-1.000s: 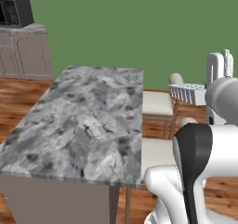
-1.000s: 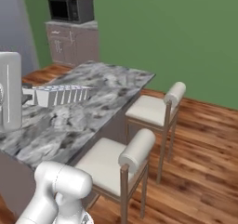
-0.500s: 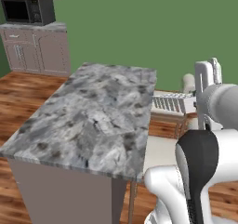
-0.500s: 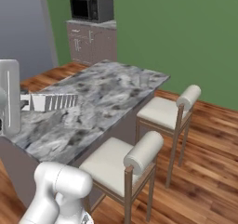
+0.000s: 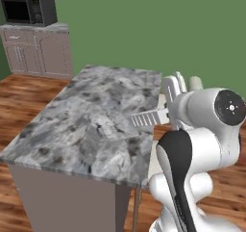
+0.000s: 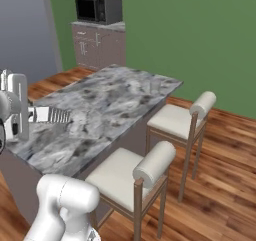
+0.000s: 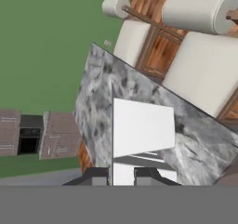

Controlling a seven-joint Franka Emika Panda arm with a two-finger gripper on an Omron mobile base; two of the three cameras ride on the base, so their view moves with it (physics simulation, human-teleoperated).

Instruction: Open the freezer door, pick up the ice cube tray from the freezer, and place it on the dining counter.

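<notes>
Gripper (image 7: 122, 173) is clamped narrow on the ice cube tray (image 7: 143, 129), the dark fingertips (image 7: 95, 174) pinching its near edge at the bottom centre of the hand view. In the left base view the tray (image 5: 149, 117) sticks out sideways from the hand at centre right, above the right edge of the dining counter (image 5: 91, 125). In the right base view it (image 6: 51, 116) sits at middle left over the marbled top (image 6: 115, 92). Two white-cushioned stools (image 6: 137, 172) stand alongside, lower centre.
</notes>
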